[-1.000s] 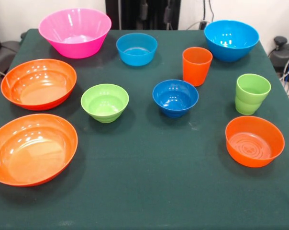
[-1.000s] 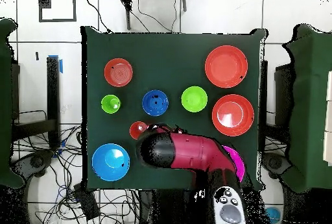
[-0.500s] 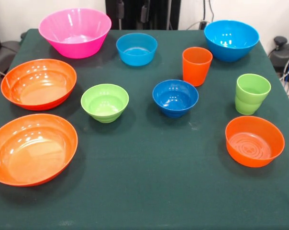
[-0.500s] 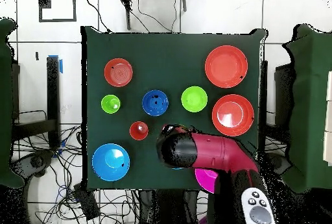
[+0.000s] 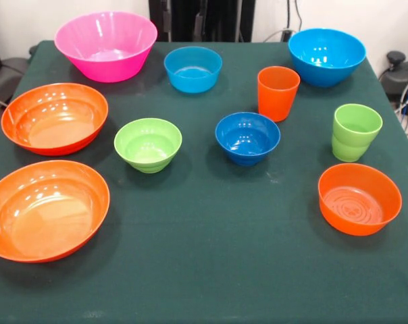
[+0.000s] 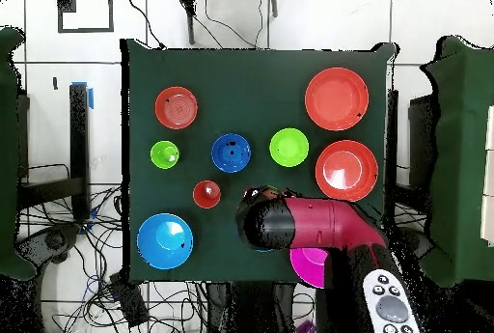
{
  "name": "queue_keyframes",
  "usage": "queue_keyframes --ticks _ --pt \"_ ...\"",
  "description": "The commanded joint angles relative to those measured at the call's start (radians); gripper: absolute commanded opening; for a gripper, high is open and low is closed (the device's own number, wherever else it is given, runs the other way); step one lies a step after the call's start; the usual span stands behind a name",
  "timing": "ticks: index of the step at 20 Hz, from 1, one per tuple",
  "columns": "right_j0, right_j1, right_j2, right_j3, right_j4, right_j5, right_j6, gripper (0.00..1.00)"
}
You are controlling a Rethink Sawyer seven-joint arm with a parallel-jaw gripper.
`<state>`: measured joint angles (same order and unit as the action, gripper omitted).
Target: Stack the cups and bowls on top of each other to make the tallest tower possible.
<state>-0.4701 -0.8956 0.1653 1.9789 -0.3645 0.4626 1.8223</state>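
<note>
Pink bowl (image 6: 311, 266) close beside the pincer (image 6: 259, 199), half hidden under the red arm (image 6: 318, 225). Small sky blue bowl (image 5: 192, 67) almost directly beneath the pincer, covered by the arm from above. Orange cup (image 6: 206, 194) just off to one side of it, big sky blue bowl (image 6: 164, 240) further out that way. Dark blue bowl (image 6: 231, 152) and lime green bowl (image 6: 288, 147) a little ahead of it. Lime green cup (image 6: 164, 154) and smaller orange bowl (image 6: 176, 107) well out beyond those. Two wide orange bowls (image 6: 345, 170) ahead on the pink bowl's side, the second (image 6: 337, 98) farthest of all.

Nothing stacked: every piece alone on the green cloth (image 5: 211, 256), no tower begun.

The pincer stands wide open, with nothing in it; masked from above by the arm's black end but faintly visible against dark gear in the front view.

Likely trouble from here:
- Straight descent onto a bowl's rim rather than astride its wall: glossy plastic, liable to tip or skate away.
- Crowded corner: orange cup near enough to be knocked over by a sideways swing.
- Starting with a small bowl as base: wide orange ones left with nowhere stable to go, short wobbly tower.
</note>
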Motion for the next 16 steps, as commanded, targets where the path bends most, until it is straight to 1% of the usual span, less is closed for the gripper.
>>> queue_keyframes --ticks 1,7,11,12,13,14,16 --pt "-0.050 0.067 0.147 0.033 -0.121 0.073 -0.218 1.00" --pt "-0.116 0.050 0.185 0.049 -0.176 0.078 -0.245 1.00" --pt "-0.175 0.045 0.225 0.048 -0.205 0.101 -0.280 1.00" --pt "-0.198 0.048 0.234 0.046 -0.214 0.110 -0.296 1.00" --pt "-0.205 0.046 0.241 0.047 -0.218 0.116 -0.297 1.00" --pt "-0.232 0.047 0.252 0.045 -0.224 0.124 -0.314 1.00" --pt "-0.257 0.045 0.267 0.047 -0.232 0.138 -0.319 1.00"
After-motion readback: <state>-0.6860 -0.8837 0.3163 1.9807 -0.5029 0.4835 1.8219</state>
